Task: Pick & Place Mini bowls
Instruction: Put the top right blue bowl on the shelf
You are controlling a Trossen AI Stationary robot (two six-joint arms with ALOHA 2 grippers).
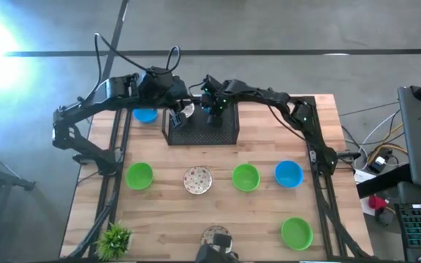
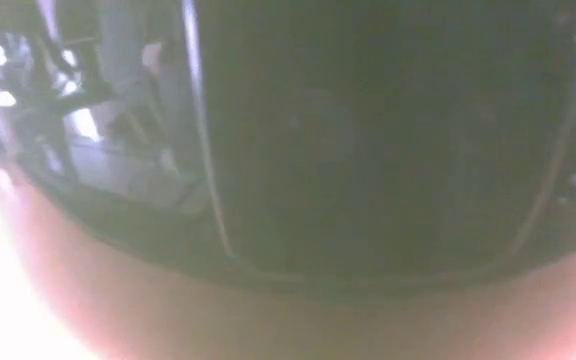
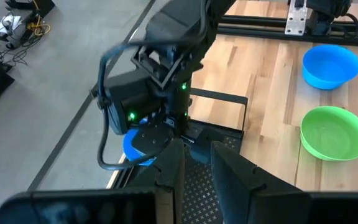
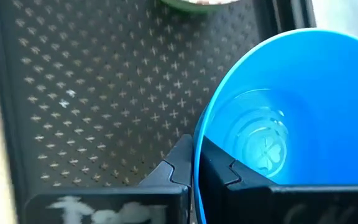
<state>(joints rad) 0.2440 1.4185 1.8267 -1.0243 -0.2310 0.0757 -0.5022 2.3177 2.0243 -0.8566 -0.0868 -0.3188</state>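
Right fingers (image 4: 194,171) clamped on blue bowl (image 4: 278,118) rim over mesh tray (image 4: 104,93); left fingers (image 3: 194,165) part-open, contents unclear.

blue bowl (image 4: 291,118), black mesh tray (image 4: 104,93)

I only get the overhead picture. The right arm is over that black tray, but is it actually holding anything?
Observer: Yes. Its wrist camera shows the right gripper shut on the rim of a blue bowl.
Visitor: Is the bowl plain inside?
Observer: No, a clover shape is moulded into its bottom.
Visitor: What's right behind the bowl?
Observer: The mesh floor of the tray. The left gripper is beside it, also over the tray.
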